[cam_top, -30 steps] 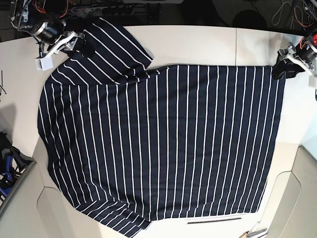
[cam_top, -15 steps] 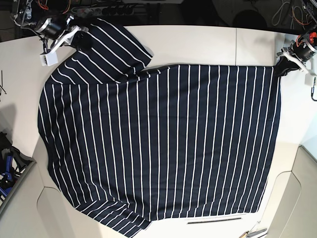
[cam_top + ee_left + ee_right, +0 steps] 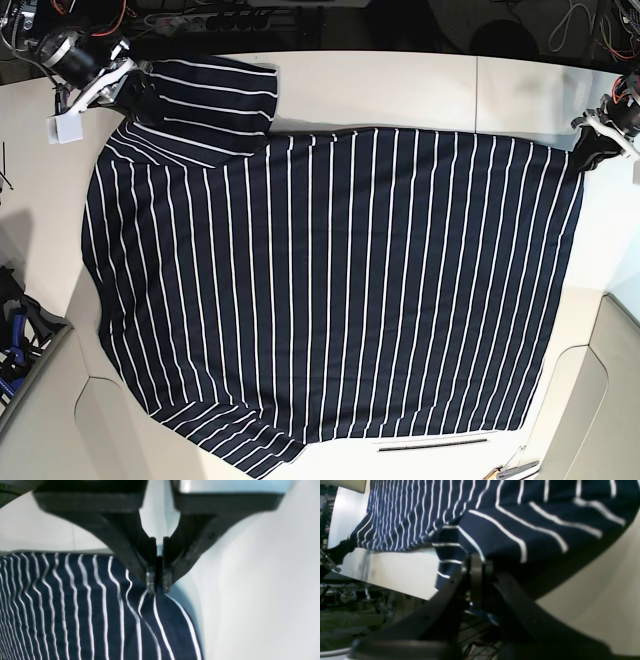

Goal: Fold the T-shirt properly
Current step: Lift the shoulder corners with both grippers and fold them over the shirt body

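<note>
two grippers pinch the navy, white-striped t-shirt: the left gripper has its fingers closed on one upper corner, the right gripper on cloth at the opposite upper corner. the shirt lies spread over the pale tabletop, one short sleeve extending beyond its upper edge.

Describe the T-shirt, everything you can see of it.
The T-shirt is dark navy cloth with thin white stripes, spread on the table, its far edge rippled. One sleeve is flopped towards the far side, stripes running crosswise; another pokes out at the near left. The left gripper and right gripper each pinch a far corner.
</note>
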`<state>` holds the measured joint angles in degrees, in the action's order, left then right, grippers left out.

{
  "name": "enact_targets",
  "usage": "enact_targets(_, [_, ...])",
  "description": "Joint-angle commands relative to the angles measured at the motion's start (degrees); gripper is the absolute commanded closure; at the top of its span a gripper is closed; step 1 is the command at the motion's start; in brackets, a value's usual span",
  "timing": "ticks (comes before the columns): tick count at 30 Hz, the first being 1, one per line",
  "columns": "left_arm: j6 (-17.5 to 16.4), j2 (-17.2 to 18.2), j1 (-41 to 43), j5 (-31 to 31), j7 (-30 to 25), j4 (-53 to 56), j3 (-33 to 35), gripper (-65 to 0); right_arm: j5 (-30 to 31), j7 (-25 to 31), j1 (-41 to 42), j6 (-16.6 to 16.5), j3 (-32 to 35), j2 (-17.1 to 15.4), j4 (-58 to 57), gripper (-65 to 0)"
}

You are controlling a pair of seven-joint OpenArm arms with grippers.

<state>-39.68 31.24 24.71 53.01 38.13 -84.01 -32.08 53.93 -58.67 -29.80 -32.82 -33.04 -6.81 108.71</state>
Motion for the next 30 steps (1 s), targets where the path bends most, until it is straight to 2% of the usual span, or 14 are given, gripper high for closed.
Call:
enact_targets(1, [-0.3, 1.2, -0.7, 1.2, -0.8, -1.4, -0.5, 0.0, 1.4, 0.8, 0.6, -0.5, -0.4, -0.4, 2.0, 0.0])
enact_targets(7, [-0.3, 1.2, -3.4, 0.5, -0.8, -1.6, -0.5, 0.0, 1.0, 0.8, 4.2, -0.4, -0.4, -0.5, 4.0, 0.0])
enact_targets(14, [-0.3, 1.1, -9.2, -3.7, -1.2, -1.4, -0.5, 0.0, -2.8, 0.9, 13.3, -0.4, -0.4, -0.8, 3.1, 0.0])
enact_targets(16, [-0.3, 1.1, -11.0, -6.6, -2.7, -0.9, -0.5, 0.0, -4.2, 1.2, 15.5, -0.4, -0.4, -1.1, 1.8, 0.0])
enact_targets(19, [-0.3, 1.1, -14.0, -11.1, -5.5, 0.9, -0.5, 0.0, -6.6, 2.2, 19.2, -0.3, -0.4, -1.1, -0.8, 0.0])
enact_targets(27, [-0.3, 1.1, -20.2, -11.4, -6.5, 6.1, -0.1, 0.0, -8.1, 2.8, 30.9, -0.4, -0.3, -1.1, -13.2, 0.0])
enact_targets(30, [-0.3, 1.1, -22.2, -13.6, -7.5, 8.5, 2.0, 0.0, -8.1, 2.7, 35.3, -0.4, -0.2, -1.1, -18.9, 0.0])
